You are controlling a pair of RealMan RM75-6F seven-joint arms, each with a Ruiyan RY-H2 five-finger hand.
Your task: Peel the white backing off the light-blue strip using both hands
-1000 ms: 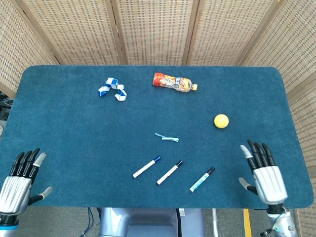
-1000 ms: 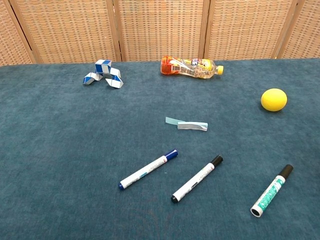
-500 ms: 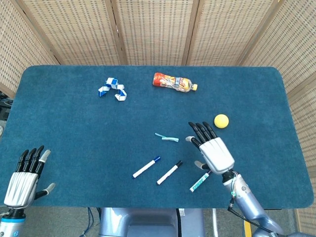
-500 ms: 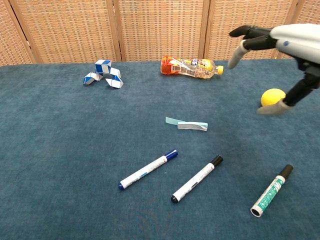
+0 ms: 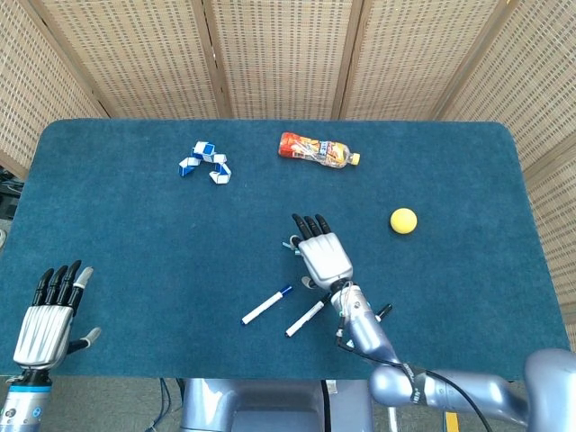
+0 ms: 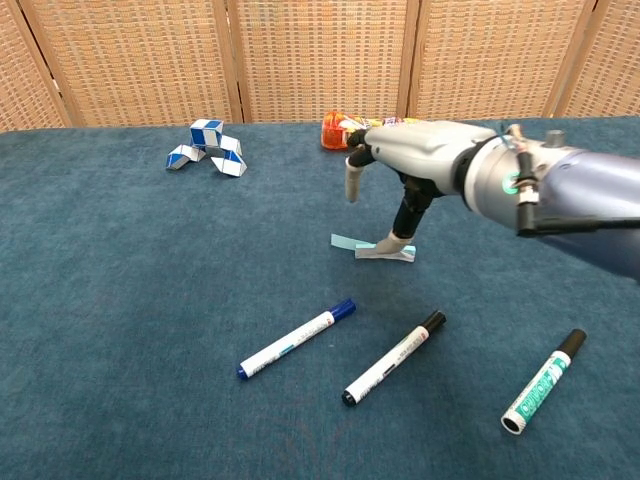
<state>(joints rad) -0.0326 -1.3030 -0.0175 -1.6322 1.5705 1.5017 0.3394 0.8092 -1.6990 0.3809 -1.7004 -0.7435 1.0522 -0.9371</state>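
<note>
The light-blue strip lies flat mid-table, its white backing curling at the right end. In the head view only its left tip shows beside my right hand. That hand hovers over the strip, fingers spread and holding nothing. Its thumb points down but is still above the white backing. My left hand stays at the table's near left corner, fingers apart and empty, and is absent from the chest view.
A blue-capped marker, a black-capped marker and a green-labelled marker lie in front of the strip. A blue-and-white snake cube, a bottle and a yellow ball sit further back.
My right hand has swept from the table's near right edge leftward to above the strip, its thumb still well above the table. The left hand has barely shifted.
</note>
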